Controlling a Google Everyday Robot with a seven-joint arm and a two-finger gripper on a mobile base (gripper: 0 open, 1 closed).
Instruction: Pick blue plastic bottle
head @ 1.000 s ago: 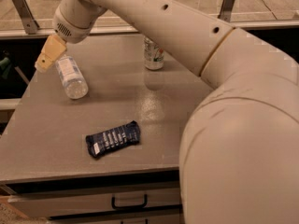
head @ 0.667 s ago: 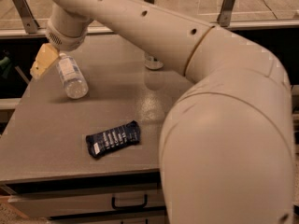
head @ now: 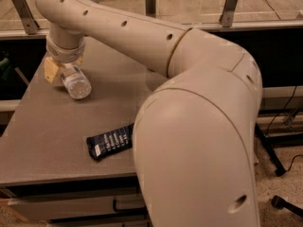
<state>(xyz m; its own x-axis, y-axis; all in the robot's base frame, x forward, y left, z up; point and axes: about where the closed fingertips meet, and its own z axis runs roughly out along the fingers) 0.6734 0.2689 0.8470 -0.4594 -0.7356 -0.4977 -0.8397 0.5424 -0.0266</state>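
Blue plastic bottle point(head: 76, 83), clear and ribbed, lies beneath the claw point(head: 61, 71).

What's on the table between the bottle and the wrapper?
Nothing: bare table between bottle and wrapper in the camera view. The claw sits at the bottle's far end.

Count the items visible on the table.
2: the blue plastic bottle at back left, by the gripper; a dark wrapper near the front edge. The arm may hide others.
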